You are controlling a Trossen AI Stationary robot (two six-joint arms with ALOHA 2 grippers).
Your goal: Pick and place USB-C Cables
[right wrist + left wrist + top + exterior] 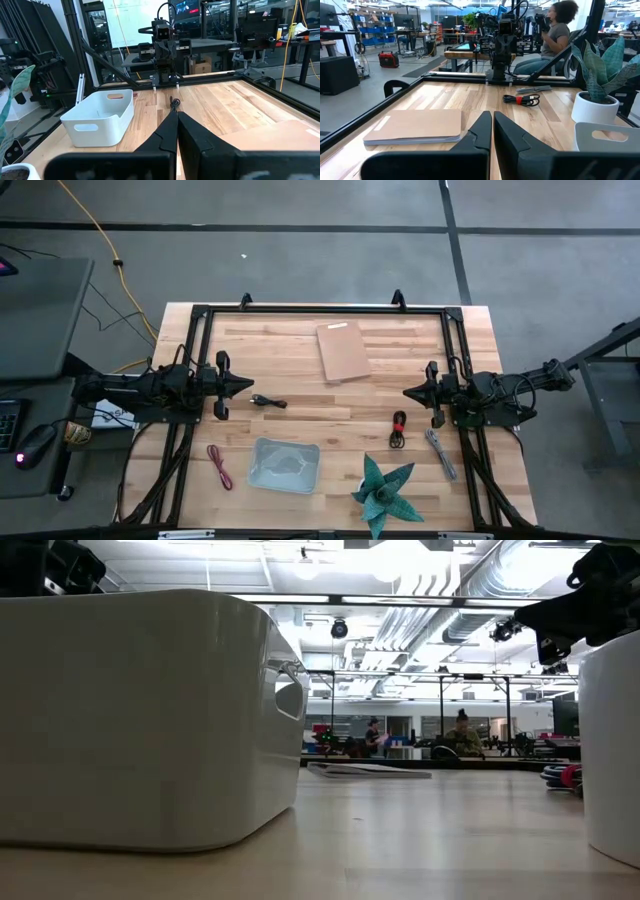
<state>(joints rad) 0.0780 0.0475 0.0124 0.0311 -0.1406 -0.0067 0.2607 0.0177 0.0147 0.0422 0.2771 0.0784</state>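
Four cables lie flat on the wooden table. The red cable (219, 466) is near the front left. The black cable (268, 402) lies just beyond my left gripper and also shows in the right wrist view (174, 103). The black-and-red coiled cable (398, 429) also shows in the left wrist view (521, 100). The grey cable (440, 452) is at the front right (534, 89). My left gripper (244, 385) is shut and empty at the table's left side (492, 131). My right gripper (410, 392) is shut and empty at the right side (177, 131).
A white bin (285, 465) stands at the front middle (100, 117). A brown notebook (343, 351) lies at the far middle (417, 126). A teal potted plant (385, 492) stands at the front right. A black frame (320, 308) rims the table. A person sits beyond the table (555, 35).
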